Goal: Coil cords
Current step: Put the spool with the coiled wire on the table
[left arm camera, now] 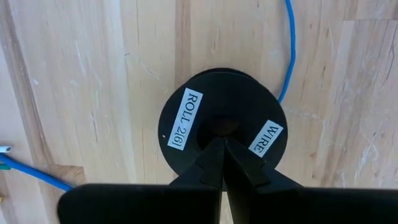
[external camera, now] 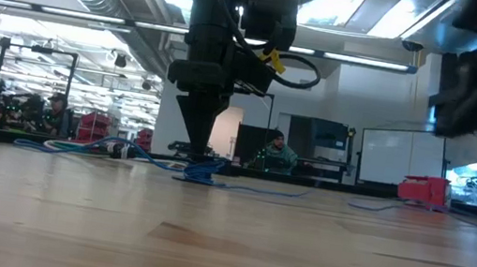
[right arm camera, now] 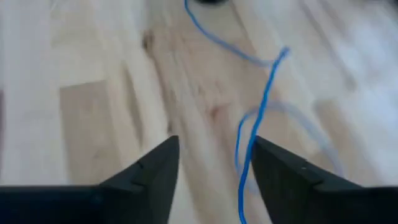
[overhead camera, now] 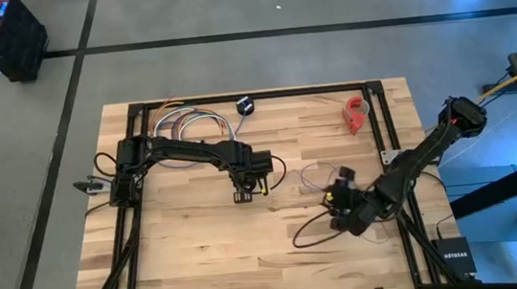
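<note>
While the wooden table [overhead camera: 201, 237] carries both arms, the left arm is seen stretched from its left-edge base toward the middle, and the right arm is bent in from the right edge. The left gripper [overhead camera: 243, 196] is pointed straight down, its fingers [left arm camera: 214, 163] pressed together with their tips on the centre of a black disc [left arm camera: 222, 127] labelled "ROLL" and "WIRE". The right gripper [overhead camera: 327, 198] is held low over the table right of centre, its fingers [right arm camera: 158, 165] spread apart with the blue cord between them. The thin blue cord [right arm camera: 258, 118] is laid in loose loops on the wood between the two grippers, running past one right fingertip. A bundle of coloured wires [overhead camera: 194, 124] and a red object [overhead camera: 357, 113] are set near the far edge.
</note>
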Tool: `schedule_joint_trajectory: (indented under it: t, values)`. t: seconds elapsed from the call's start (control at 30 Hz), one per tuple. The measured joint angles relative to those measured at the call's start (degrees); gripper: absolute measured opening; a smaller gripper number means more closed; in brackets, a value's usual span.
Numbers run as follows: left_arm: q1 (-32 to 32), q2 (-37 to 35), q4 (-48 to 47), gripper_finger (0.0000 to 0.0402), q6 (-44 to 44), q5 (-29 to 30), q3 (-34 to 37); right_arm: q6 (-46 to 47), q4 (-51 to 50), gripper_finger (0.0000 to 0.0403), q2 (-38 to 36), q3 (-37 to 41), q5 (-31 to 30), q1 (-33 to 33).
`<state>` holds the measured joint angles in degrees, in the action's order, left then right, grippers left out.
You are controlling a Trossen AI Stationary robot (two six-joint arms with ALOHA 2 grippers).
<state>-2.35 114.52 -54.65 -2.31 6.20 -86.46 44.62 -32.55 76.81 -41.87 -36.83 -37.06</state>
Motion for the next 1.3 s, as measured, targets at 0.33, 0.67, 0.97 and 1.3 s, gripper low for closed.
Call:
schedule_joint_trajectory:
  t: [0.33, 0.67, 0.97, 1.3]
  values:
    - [0.0, 0.0, -0.65, 0.0004, 0.42, 0.0, 0.0, 1.28, -12.66, 0.0227, 4.44, 0.0, 24.76, 11.63]
    - [0.0, 0.0, 0.09, 0.0004, 0.42, 0.0, 0.0, -9.78, -13.93, 0.0216, 1.6, -7.08, 10.55, 11.54]
    - [0.0, 0.0, -0.28, 0.0004, 0.25, 0.0, 0.0, -12.13, -19.09, 0.0216, 1.84, -7.58, 19.21, 14.36]
    - [-0.07, 0.0, 0.22, 0.0004, 0.18, -0.02, 0.0, -8.56, -27.14, 0.0216, -2.28, -16.99, 26.35, 14.23]
